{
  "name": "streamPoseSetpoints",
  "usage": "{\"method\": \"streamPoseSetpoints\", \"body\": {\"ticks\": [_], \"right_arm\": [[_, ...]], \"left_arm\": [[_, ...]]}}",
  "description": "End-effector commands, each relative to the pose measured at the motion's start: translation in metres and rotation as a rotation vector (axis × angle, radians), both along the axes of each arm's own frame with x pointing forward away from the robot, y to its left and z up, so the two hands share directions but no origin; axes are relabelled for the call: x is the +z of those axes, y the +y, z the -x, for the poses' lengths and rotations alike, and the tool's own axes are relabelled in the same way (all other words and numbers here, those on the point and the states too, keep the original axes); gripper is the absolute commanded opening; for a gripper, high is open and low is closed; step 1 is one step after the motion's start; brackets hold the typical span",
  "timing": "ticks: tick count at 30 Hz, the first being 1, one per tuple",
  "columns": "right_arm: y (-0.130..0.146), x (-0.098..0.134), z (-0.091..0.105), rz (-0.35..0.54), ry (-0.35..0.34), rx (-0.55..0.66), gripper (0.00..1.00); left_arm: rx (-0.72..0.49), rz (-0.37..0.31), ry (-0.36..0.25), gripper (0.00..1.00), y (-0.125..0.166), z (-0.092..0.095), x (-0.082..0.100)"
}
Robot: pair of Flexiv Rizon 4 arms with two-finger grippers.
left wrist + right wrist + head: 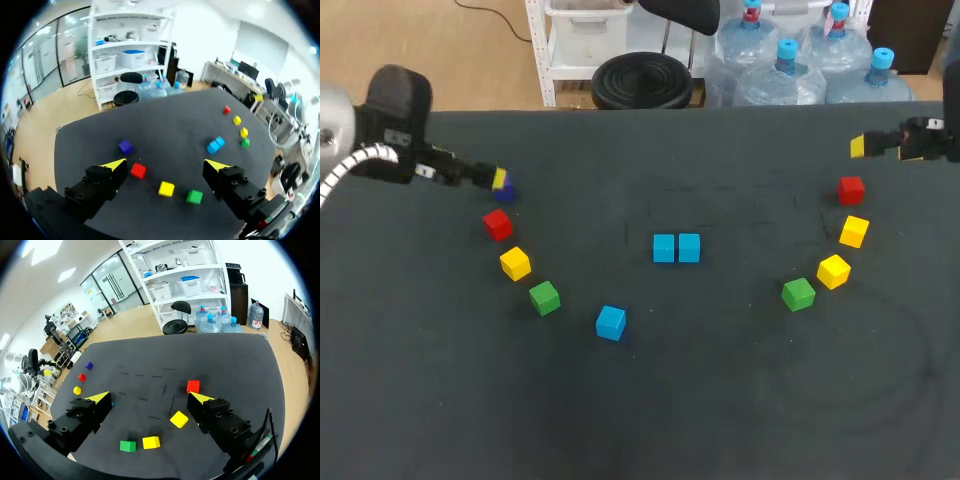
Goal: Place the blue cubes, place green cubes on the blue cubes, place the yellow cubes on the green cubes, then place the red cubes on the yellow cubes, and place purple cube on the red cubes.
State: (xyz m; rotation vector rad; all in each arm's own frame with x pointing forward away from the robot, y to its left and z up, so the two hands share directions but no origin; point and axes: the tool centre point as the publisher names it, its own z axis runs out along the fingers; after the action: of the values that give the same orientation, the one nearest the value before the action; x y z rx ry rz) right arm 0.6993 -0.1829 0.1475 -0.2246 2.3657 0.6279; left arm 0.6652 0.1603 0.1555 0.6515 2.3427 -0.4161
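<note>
Nearest, the lone blue cube (610,322) sits on the dark table (720,420), apart from the blue pair (676,247), on the pair's left-arm side; being a cube, it offers no long axis. By the purple cube (506,192), farther left of the pair, the left gripper (166,165) hangs wide and empty and looks the nearer one, while the right gripper (148,396), equally wide and empty, is well right of the pair. Its closest neighbour, the green cube (544,297), stands apart, so the fingers should have room.

light: bright, even — overhead | shadows: faint, beside lone blue cube (610,322) | ceiling glare: wrist views
</note>
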Motion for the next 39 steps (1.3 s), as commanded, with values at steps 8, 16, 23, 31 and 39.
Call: {"method": "streamPoseSetpoints", "body": {"ticks": [8,16,23,31,39], "right_arm": [[0.000,0.001,0.001,0.004,0.000,-0.003,1.00],[0.000,0.001,0.001,0.004,0.000,-0.003,1.00],[0.000,0.001,0.001,0.004,0.000,-0.003,1.00],[0.000,0.001,0.001,0.004,0.000,-0.003,1.00],[0.000,0.001,0.001,0.004,0.000,-0.003,1.00]], "left_arm": [[-0.001,-0.210,0.139,1.00,-0.038,0.033,-0.010],[0.085,-0.182,0.235,1.00,-0.059,0.033,-0.055],[0.096,-0.204,0.279,1.00,-0.092,0.035,-0.070],[0.214,-0.174,0.315,1.00,-0.109,0.043,-0.077],[0.217,-0.185,0.366,1.00,-0.122,0.064,-0.087]]}}
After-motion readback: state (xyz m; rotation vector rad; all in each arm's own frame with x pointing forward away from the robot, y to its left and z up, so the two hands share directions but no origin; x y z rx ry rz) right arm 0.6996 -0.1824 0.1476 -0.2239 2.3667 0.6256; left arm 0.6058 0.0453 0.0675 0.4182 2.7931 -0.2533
